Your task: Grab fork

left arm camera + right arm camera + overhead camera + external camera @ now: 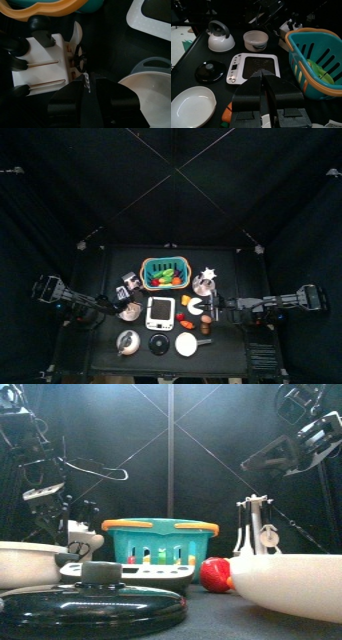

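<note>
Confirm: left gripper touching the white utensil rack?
Cannot tell. Left wrist view has the left gripper over the edge of the white utensil rack, but it blurs into shadow there; no gap or contact shows plainly.

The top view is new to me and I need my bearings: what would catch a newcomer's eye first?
The teal basket with its orange rim stands out at the table's back middle, with green and red items inside. In front of it lies a white cooktop, with a silver kettle at the front left. The black arms come in from both sides.
</note>
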You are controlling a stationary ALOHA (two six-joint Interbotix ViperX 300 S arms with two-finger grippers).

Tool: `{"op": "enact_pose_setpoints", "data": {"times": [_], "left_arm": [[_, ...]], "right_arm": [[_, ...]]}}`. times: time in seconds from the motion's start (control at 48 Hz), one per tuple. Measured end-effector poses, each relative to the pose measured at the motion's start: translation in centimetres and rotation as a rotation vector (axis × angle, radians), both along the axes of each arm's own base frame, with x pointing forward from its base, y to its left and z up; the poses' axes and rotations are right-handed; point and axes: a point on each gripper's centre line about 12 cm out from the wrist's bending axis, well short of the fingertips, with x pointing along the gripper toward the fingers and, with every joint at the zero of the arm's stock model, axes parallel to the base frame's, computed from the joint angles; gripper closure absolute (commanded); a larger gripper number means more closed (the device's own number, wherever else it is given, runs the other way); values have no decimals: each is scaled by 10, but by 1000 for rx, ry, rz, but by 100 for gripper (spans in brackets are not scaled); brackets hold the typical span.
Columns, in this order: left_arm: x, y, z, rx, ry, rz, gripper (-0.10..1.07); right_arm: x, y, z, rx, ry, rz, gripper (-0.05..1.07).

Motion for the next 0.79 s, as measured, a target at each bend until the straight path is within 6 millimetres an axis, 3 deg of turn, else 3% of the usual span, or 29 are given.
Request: {"op": "enact_pose_setpoints", "data": {"times": [0.167,0.792], "left_arm": [[0,0,1,5,-7,3,47],[-3,1,-1,6,-8,7,47]], "right_arm": [[0,0,0,-1,0,3,101],[0,2,0,-1,-1,7,101]]}}
